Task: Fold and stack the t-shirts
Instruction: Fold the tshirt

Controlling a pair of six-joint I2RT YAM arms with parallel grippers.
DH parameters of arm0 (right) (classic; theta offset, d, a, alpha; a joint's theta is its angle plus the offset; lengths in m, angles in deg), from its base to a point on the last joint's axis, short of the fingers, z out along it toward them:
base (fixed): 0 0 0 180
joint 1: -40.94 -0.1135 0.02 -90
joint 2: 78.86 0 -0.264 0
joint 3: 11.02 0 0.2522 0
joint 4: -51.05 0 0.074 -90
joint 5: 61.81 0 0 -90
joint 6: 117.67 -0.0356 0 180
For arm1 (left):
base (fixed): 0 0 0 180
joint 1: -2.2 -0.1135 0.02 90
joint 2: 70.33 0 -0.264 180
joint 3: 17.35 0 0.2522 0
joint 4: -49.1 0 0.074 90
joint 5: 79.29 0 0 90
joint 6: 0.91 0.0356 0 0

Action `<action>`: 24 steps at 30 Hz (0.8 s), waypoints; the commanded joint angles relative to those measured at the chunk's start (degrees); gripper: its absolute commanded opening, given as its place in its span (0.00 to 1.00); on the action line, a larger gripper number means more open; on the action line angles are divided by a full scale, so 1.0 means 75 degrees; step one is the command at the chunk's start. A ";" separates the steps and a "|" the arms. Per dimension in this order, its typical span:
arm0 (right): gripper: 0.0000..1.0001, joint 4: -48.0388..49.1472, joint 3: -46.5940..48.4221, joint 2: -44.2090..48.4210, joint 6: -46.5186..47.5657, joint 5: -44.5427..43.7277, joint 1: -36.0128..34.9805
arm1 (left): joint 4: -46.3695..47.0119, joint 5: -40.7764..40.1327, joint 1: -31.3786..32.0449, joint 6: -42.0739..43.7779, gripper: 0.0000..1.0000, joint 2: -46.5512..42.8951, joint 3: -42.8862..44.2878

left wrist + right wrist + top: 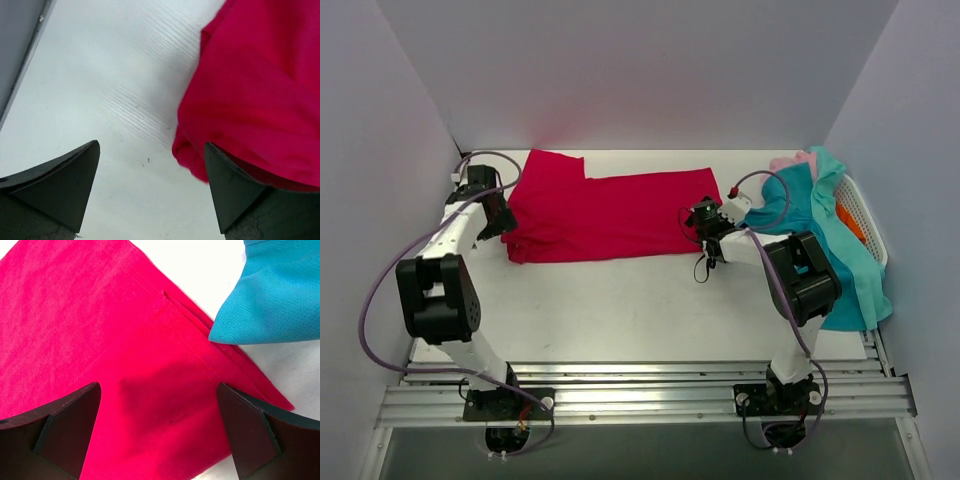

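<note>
On the table a spread t-shirt lies flat, with heaped t-shirts draped over a basket at its three o'clock.

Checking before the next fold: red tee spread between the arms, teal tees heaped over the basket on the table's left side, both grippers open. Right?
Not the left: the top view shows the teal tees heaped over the white basket on the table's right side. The red tee does lie spread between the arms, and the left gripper and right gripper are open.
</note>
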 commanded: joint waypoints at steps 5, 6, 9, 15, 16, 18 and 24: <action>0.96 -0.0693 -0.0210 0.0147 -0.0109 0.0063 -0.0181 | 0.0911 -0.0505 0.0798 -0.0472 0.94 -0.1864 -0.1172; 0.96 -0.0693 -0.0245 0.0182 -0.0109 0.0052 -0.0193 | 0.0818 -0.0587 0.0801 -0.0460 0.94 -0.1865 -0.1172; 0.96 -0.0681 -0.0304 0.0265 -0.0098 0.0063 -0.0216 | 0.0407 -0.0764 0.0801 -0.0624 0.94 -0.1690 -0.0962; 0.96 -0.0705 -0.0339 0.0370 -0.0097 0.0075 -0.0216 | 0.0899 -0.0318 0.1456 -0.0847 0.94 -0.1562 -0.1395; 0.96 -0.0693 -0.0351 0.0393 -0.0086 0.0063 -0.0216 | 0.0922 -0.0306 0.1538 -0.0824 0.94 -0.1444 -0.1372; 0.96 -0.0693 -0.0374 0.0405 -0.0098 0.0075 -0.0205 | 0.0864 -0.0318 0.1726 -0.0788 0.97 -0.1012 -0.1267; 0.96 -0.0646 -0.0386 0.0370 -0.0074 0.0087 -0.0216 | 0.0653 -0.0458 0.1867 -0.0647 0.78 -0.0108 -0.0962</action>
